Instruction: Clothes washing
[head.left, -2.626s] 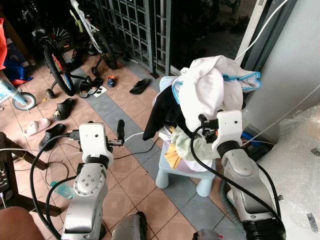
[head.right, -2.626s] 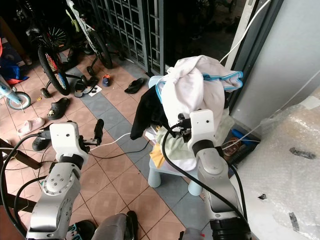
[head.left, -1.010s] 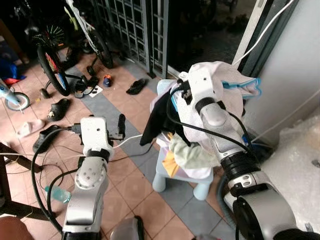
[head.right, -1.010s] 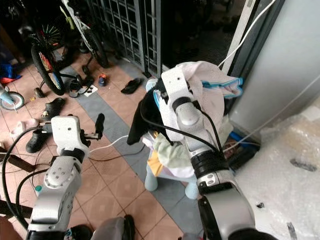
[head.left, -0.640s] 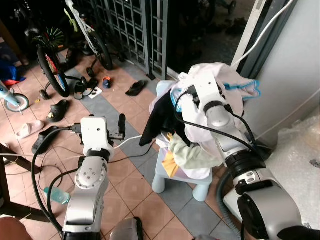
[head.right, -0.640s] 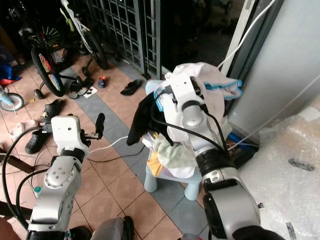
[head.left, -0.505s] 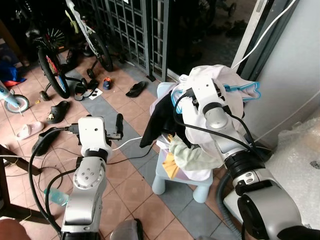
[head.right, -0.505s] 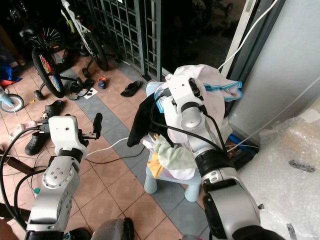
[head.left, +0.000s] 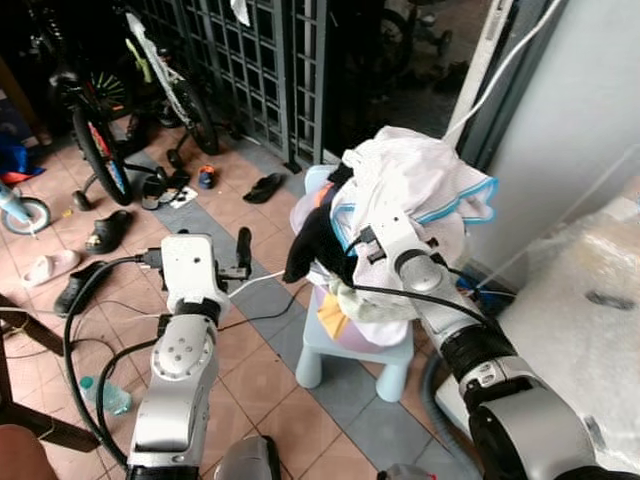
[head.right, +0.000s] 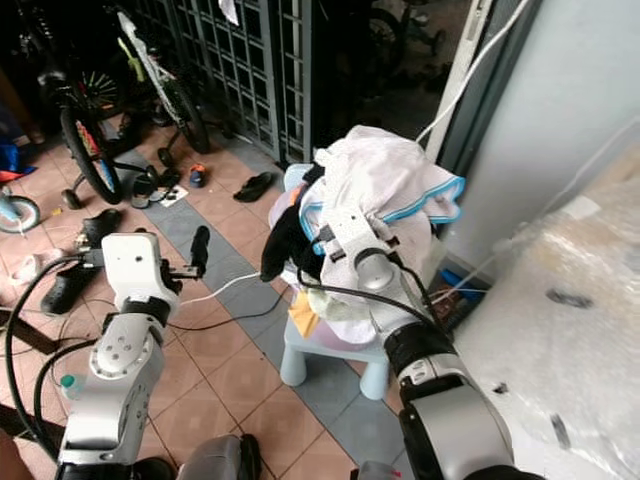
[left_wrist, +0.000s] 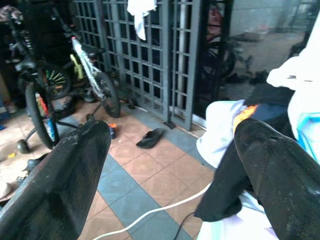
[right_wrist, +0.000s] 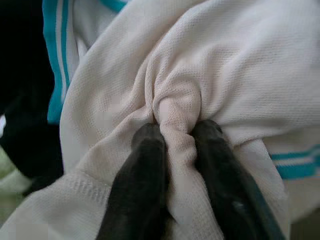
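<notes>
Now the right tool (right_wrist: 178, 150), clenched on a fold of the white shirt (head.left: 420, 185), should probably lift toward twelve o'clock, clearing the pile.

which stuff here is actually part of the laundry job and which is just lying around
Part of the job:
- white garment with blue trim, a fold pinched in the right gripper
- black garment
- pale green cloth
- light blue stool holding the pile
- left gripper, open, off to the side

Just lying about:
- bicycle
- sandals
- white cable
- plastic bottle
</notes>
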